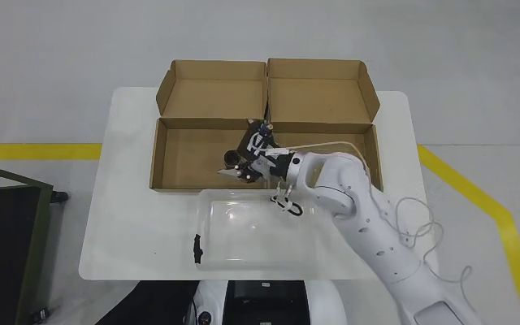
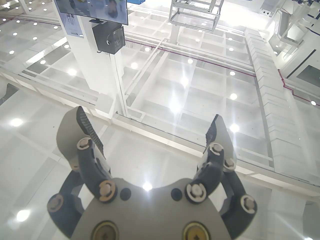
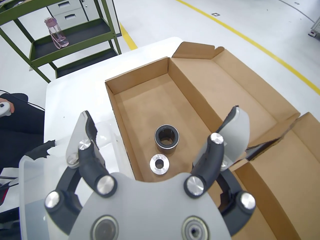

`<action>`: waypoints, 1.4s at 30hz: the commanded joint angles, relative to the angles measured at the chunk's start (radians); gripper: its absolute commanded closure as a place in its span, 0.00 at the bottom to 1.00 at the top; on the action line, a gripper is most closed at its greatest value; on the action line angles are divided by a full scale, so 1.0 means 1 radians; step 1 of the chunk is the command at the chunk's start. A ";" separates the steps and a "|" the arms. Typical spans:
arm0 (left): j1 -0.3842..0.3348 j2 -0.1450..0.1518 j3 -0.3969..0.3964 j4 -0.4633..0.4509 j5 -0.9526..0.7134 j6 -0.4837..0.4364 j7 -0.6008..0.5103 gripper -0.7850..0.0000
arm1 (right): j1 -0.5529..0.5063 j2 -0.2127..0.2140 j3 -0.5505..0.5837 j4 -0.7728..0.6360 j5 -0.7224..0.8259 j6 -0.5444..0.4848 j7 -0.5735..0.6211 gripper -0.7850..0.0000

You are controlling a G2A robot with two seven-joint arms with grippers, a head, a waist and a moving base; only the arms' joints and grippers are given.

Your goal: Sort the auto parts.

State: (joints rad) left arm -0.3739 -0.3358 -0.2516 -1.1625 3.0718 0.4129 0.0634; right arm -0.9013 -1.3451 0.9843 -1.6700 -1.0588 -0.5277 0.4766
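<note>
1. The right arm reaches from the robot's right past the clear bin (image 1: 244,236) and over the right box to the left box (image 1: 187,158), with its wrist near where the two boxes meet.
2. The right gripper (image 3: 160,113) hangs over the box floor, near the end next to the right box (image 1: 321,101). Its claw is spread wide and holds nothing.
3. The left gripper (image 2: 148,114) points up at the ceiling lights. Its toothed fingers (image 2: 90,131) are also spread and empty.
4. Two parts lie in the left box (image 3: 150,101), below the right gripper and between its fingers as its wrist camera sees them.
5. The black ring (image 3: 167,150) is a short, thick sleeve standing on end, with its open bore facing up.
6. The silver ring (image 3: 166,164) is a flat, shiny washer-like disc with a small centre hole. It lies flat just beside the black ring, closer to the wrist and near the box wall on the bin side. Whether the two touch cannot be told.
7. The top view gives the layout: two cardboard boxes side by side with lids folded back, on a white table (image 1: 130,203), and the bin in front of them.
8. In that view the black ring (image 1: 231,156) is a dark spot next to the right gripper (image 1: 234,168).
9. The right wrist view gives the parts' shapes. It also shows black tape (image 3: 40,151) on the bin's rim (image 3: 25,161).
</note>
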 commanded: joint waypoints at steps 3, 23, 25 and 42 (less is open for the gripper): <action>0.000 0.000 0.000 0.000 0.000 0.000 0.000 0.00 | -0.066 0.022 0.076 -0.067 -0.052 -0.049 -0.052 0.00; 0.000 0.000 0.000 0.000 0.000 0.000 0.000 0.00 | -0.510 0.105 0.505 -0.388 -0.204 -0.074 -0.230 0.00; 0.000 0.000 0.000 0.000 0.000 0.000 0.000 0.00 | -0.567 0.110 0.553 -0.422 -0.211 -0.074 -0.247 0.00; 0.000 0.000 0.000 0.000 0.000 0.000 0.000 0.00 | -0.979 0.124 0.817 -0.589 -0.244 -0.015 -0.453 0.00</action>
State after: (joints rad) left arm -0.3739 -0.3358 -0.2516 -1.1625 3.0718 0.4129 0.0634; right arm -1.8642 -1.2206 1.7923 -2.2530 -1.3001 -0.5474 0.0323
